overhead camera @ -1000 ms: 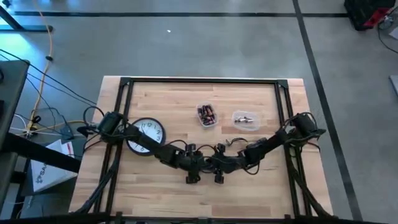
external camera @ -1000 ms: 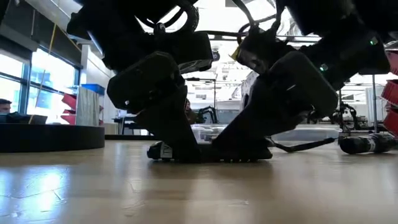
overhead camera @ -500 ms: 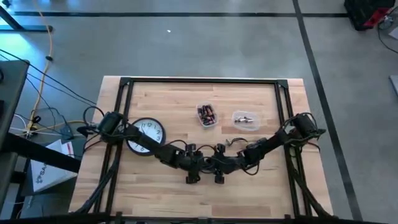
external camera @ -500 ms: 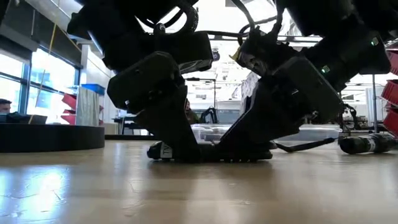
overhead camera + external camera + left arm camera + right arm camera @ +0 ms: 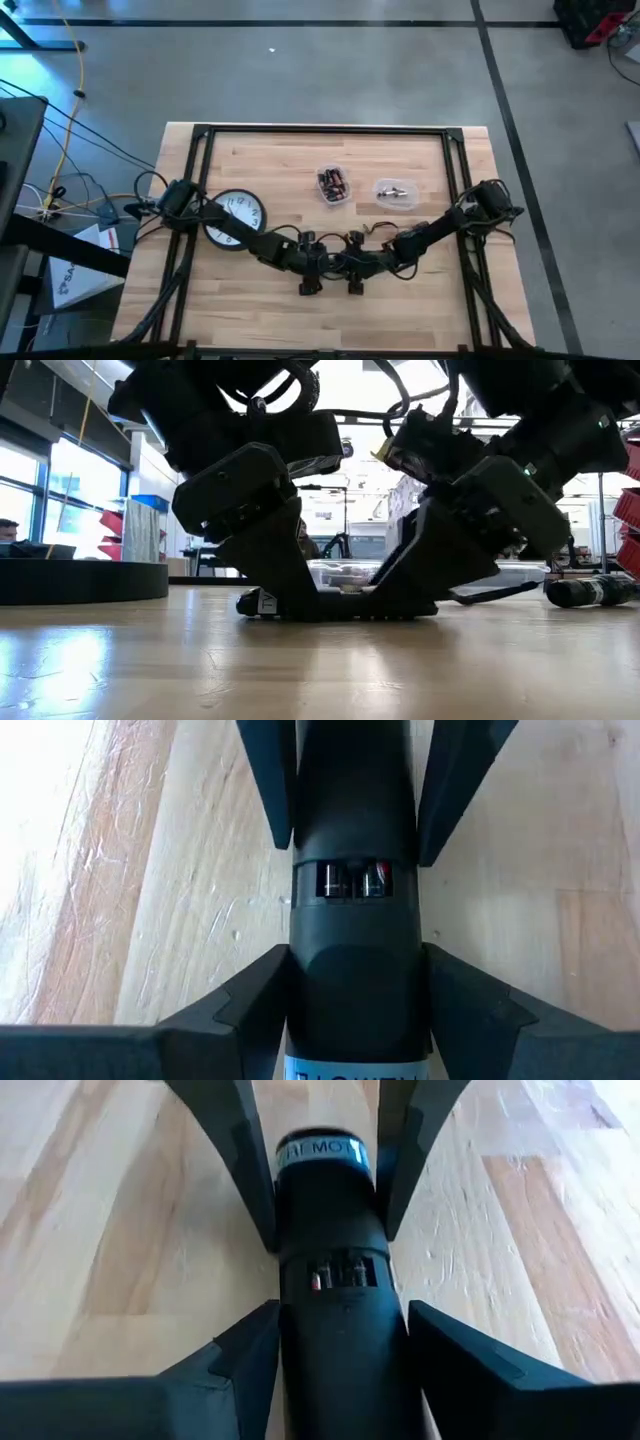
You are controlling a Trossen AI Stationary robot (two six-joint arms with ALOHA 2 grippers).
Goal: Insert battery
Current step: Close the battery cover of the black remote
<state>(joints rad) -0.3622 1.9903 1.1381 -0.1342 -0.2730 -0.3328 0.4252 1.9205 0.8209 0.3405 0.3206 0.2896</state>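
Observation:
A black remote lies flat on the wooden table, near its middle and toward the front edge. A narrow slot across its back shows small metal and red parts. A white label marks one end. My left gripper is shut on the label end, and my right gripper is shut on the other end. In the high view the two grippers meet tip to tip and hide the remote. The low view shows it flat under both. My left gripper pinches the remote's two long sides between its fingers, at the label end. The fingers slant down from the table's left and lie along the remote, which rests flat on the table. My right gripper pinches the long sides of the opposite end between its two fingers. Its fingers slant down from the table's right, along the remote.
A wall clock lies face up under the left arm. Behind the grippers stand a clear tub of batteries and a second clear tub. A black frame runs round the table's far and side edges.
My right gripper has shifted a little toward the table's right, its fingertips sliding along the remote. The remote and my left gripper have kept their places.

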